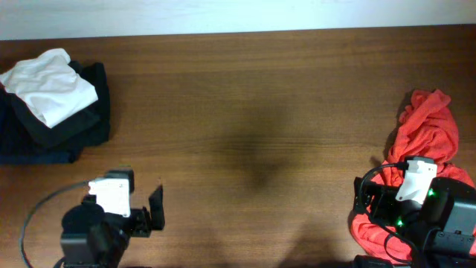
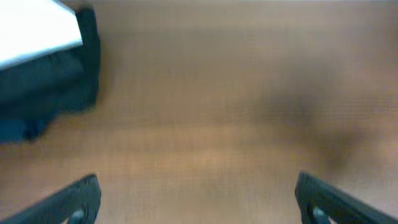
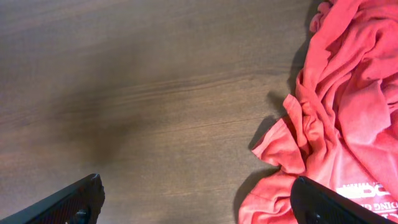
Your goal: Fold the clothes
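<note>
A white garment (image 1: pixel 48 85) lies folded on a stack of dark clothes (image 1: pixel 89 123) at the table's far left; no logo shows. It also shows blurred at the top left of the left wrist view (image 2: pixel 34 34). My left gripper (image 1: pixel 151 212) is open and empty over bare wood near the front left, well short of the stack; its fingers frame empty table (image 2: pixel 198 200). My right gripper (image 1: pixel 366 199) is open and empty at the front right (image 3: pixel 198 200), with its right finger over the edge of a crumpled red T-shirt (image 3: pixel 348 93).
The red T-shirt (image 1: pixel 428 130) lies in a heap along the right edge, partly under my right arm, with white lettering near its bottom. The dark stack (image 2: pixel 56 81) sits at the left edge. Brown wooden tabletop (image 1: pixel 253 112) spans between them.
</note>
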You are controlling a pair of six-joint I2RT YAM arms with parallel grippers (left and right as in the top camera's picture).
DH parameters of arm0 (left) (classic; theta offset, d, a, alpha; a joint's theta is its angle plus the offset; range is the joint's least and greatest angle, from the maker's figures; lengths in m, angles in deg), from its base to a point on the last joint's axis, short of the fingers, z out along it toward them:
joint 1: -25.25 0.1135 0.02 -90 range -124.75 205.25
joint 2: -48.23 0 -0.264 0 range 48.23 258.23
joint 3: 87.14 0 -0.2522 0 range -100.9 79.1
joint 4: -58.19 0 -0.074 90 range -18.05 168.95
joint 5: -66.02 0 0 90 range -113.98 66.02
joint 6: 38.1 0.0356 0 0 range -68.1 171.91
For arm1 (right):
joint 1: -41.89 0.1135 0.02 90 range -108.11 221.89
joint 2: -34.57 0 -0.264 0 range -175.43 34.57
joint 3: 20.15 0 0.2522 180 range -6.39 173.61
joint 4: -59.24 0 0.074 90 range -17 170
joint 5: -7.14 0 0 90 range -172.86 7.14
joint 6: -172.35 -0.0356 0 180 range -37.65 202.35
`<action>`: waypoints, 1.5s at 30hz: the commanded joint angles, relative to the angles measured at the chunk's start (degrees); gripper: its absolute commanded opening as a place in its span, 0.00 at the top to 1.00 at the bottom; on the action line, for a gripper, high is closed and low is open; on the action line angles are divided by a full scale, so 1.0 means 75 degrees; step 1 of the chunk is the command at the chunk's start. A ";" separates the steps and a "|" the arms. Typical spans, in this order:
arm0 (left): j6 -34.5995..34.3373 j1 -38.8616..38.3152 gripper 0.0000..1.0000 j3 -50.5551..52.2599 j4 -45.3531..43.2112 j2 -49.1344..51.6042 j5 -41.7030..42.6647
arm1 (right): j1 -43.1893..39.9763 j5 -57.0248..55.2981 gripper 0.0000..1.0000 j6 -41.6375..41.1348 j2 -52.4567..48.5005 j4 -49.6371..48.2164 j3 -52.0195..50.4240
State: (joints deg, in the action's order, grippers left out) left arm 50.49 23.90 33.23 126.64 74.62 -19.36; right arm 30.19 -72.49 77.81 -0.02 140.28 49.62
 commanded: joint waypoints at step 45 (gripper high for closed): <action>-0.0067 0.0038 0.01 0.0055 0.1428 -0.0044 0.0006 | 0.1504 -0.1276 0.01 0.0172 0.4570 -0.8373 -0.7426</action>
State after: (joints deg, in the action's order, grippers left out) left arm 50.49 23.90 33.60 137.35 74.58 -19.38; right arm 40.99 -81.36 79.34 33.88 77.10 -5.81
